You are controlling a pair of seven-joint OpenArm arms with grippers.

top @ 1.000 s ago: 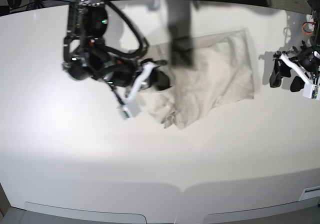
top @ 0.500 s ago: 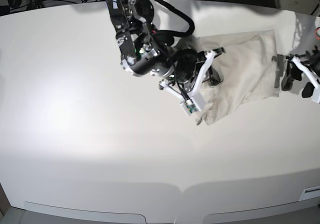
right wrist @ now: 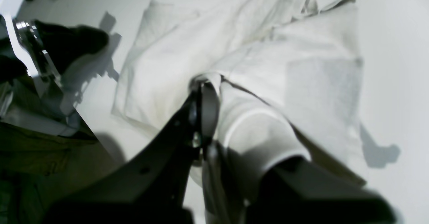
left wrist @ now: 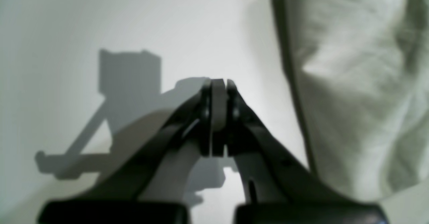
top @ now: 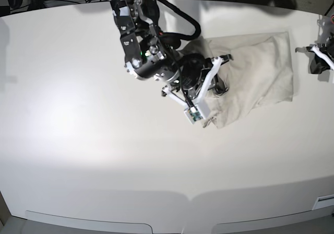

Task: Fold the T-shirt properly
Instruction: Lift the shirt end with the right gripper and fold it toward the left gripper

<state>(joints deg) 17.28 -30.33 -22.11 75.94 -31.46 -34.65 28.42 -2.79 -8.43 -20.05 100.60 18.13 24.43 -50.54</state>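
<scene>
The pale grey-beige T-shirt (top: 261, 69) lies bunched in a folded heap at the back right of the white table (top: 78, 119). My right gripper (top: 223, 86) hangs over the heap's left part. In the right wrist view it (right wrist: 205, 83) is shut on a raised fold of the T-shirt (right wrist: 174, 60). My left gripper (top: 314, 66) is at the view's far right edge, just off the shirt's right side. In the left wrist view it (left wrist: 218, 85) is shut and empty above bare table, with the T-shirt's edge (left wrist: 352, 83) beside it.
The right arm's dark body and cables (top: 143, 46) stretch from the back edge over the table's middle. The table's curved front edge (top: 188, 197) is near the bottom. The other arm (right wrist: 30, 46) shows at the right wrist view's top left.
The right gripper has dragged the whole shirt rightward, its shape about the same. The left gripper has drawn back to the right, away from the shirt.
</scene>
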